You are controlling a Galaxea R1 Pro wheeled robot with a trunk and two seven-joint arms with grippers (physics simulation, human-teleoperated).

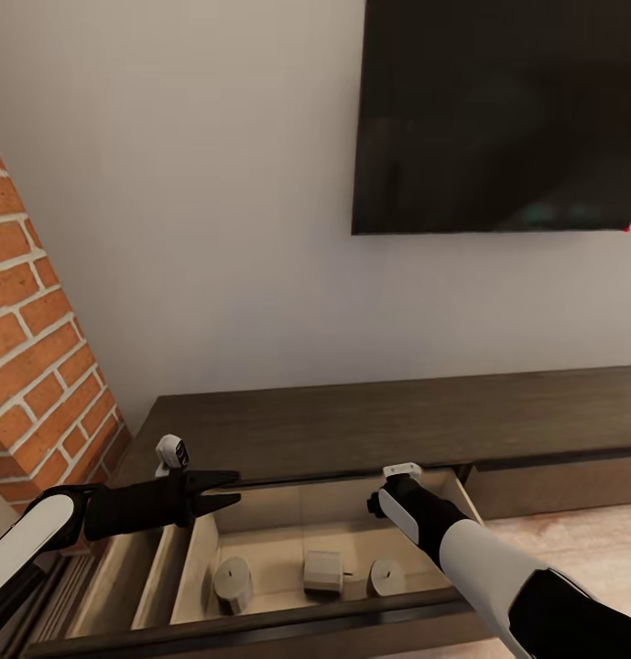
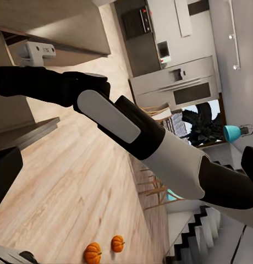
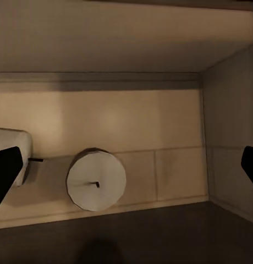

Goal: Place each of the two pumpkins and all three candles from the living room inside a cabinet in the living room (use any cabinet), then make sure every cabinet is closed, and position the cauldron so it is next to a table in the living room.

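The long dark cabinet (image 1: 397, 421) stands against the wall with a pale-wood drawer (image 1: 260, 624) pulled out. Three candles lie inside it: one on the left (image 1: 231, 581), one in the middle (image 1: 323, 569) and one on the right (image 1: 386, 577). My right gripper (image 3: 129, 168) hangs open over the drawer, above a round candle (image 3: 96, 180), with another candle (image 3: 11, 147) beside one fingertip. My left gripper (image 1: 239, 487) is open and empty above the drawer's left side. Two orange pumpkins (image 2: 93, 253) (image 2: 117, 243) sit on the wood floor behind me. The cauldron and the table are out of view.
A red brick wall (image 1: 31, 348) flanks the cabinet's left end. A black TV (image 1: 498, 110) hangs above it. A narrower open compartment (image 1: 123, 572) lies left of the drawer. Wood floor (image 1: 581, 540) runs along the right. Kitchen units (image 2: 170, 82) and stairs (image 2: 198, 242) lie beyond.
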